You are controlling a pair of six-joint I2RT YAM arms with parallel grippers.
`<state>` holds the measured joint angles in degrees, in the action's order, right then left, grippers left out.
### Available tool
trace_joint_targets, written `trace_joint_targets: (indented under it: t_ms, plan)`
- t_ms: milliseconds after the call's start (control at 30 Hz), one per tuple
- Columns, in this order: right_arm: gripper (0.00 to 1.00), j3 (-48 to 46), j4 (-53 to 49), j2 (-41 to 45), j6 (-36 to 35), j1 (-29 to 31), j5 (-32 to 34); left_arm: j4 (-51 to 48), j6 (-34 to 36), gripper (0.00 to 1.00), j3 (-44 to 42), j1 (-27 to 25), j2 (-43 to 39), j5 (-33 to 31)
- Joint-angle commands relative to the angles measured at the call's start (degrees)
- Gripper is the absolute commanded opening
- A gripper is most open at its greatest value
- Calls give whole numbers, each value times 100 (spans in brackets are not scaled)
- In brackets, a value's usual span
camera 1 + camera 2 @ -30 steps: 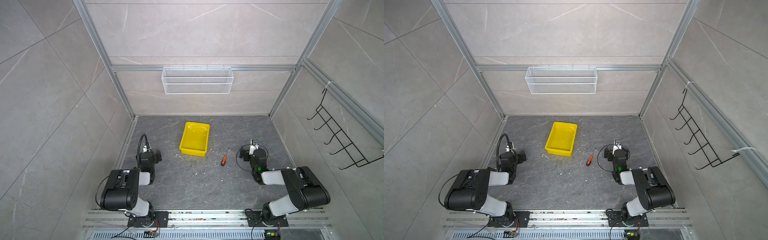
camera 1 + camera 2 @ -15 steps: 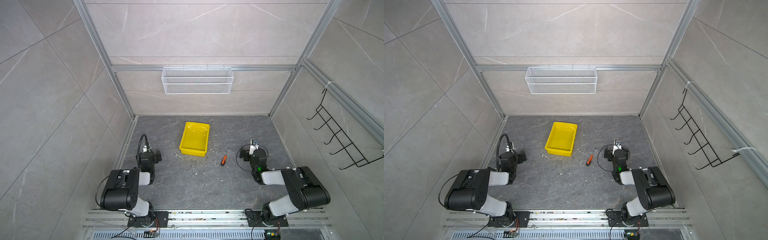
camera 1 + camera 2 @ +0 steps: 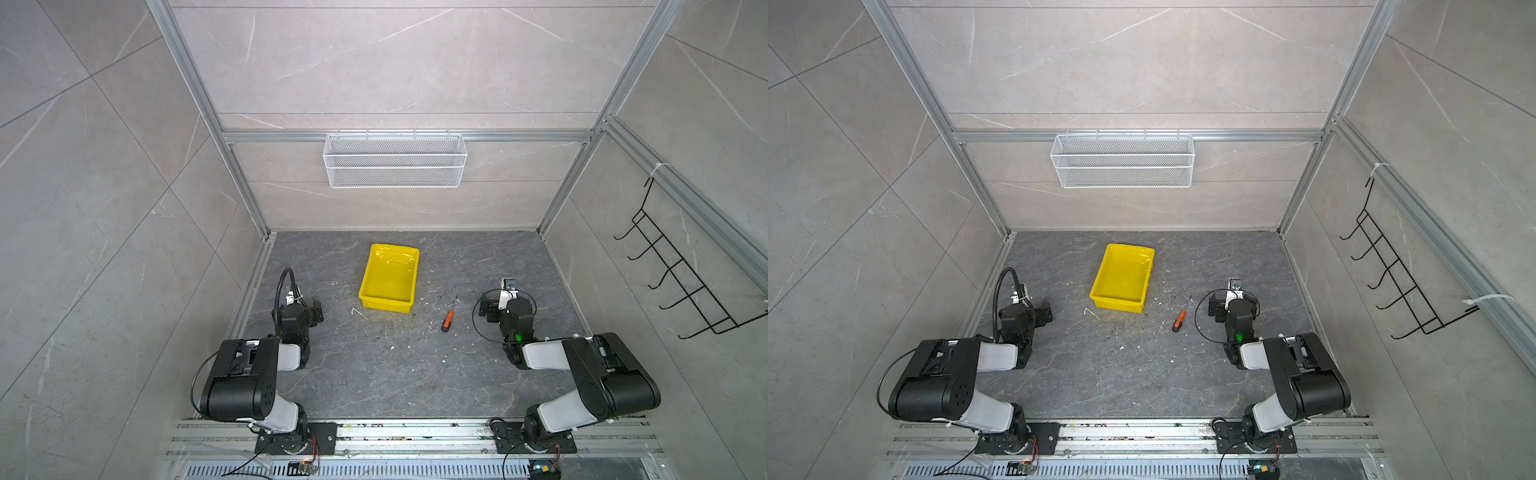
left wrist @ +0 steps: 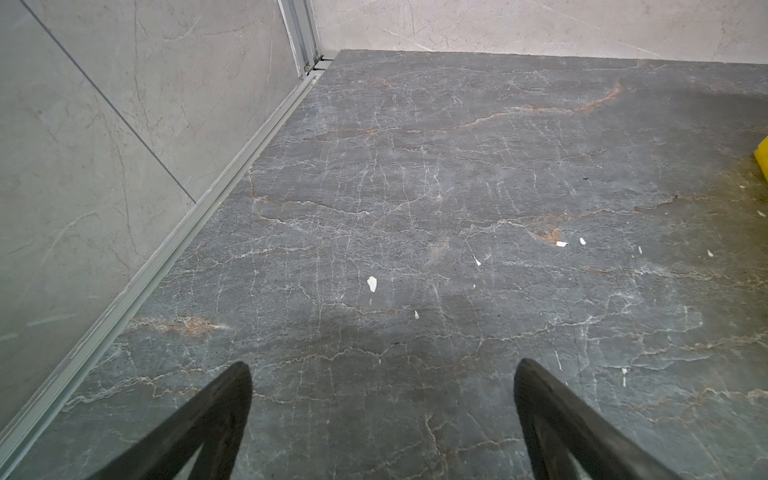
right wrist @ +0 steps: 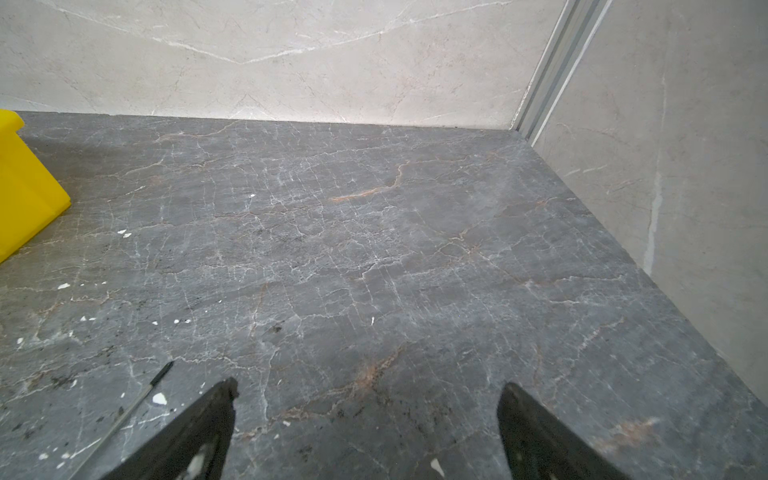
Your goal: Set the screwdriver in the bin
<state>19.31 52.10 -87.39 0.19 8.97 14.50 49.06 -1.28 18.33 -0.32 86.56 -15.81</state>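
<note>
I am seeing bare floor (image 3: 395, 365) lying between the right gripper (image 5: 368, 388) and the screwdriver (image 3: 447, 321); the bin (image 3: 386, 306) is standing beyond, apparently apart.

both arms are built from bulky black housings joined by rounded white links. the left arm (image 3: 249, 374) is bolted to a black base plate (image 3: 324, 436) with screws, and a thick black cable (image 3: 286, 270) is arched over its wrist. the right arm (image 3: 598, 374) is ringed by a thin black cable (image 3: 473, 320) and marked by a small green light (image 3: 518, 337). the left gripper (image 4: 382, 365) and right gripper (image 5: 368, 384) are fitted with dark tapering fingers (image 5: 199, 436); white scuffs are seen on the right pair.
</note>
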Motion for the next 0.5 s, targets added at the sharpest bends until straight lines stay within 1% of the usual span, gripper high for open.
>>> trace_joint_targets:
  t_ms: [0, 367, 467]
  plan:
    - [99, 73, -25, 30, 31, -18, -44, 157, -18, 100, 136, 32, -53, 92]
    - [99, 34, 26, 38, 3, -19, 0, 260, 35, 100, 71, 6, -60, 34]
    - [99, -85, 265, 76, -111, 51, 8, 427, 89, 100, -28, -30, -151, 39]
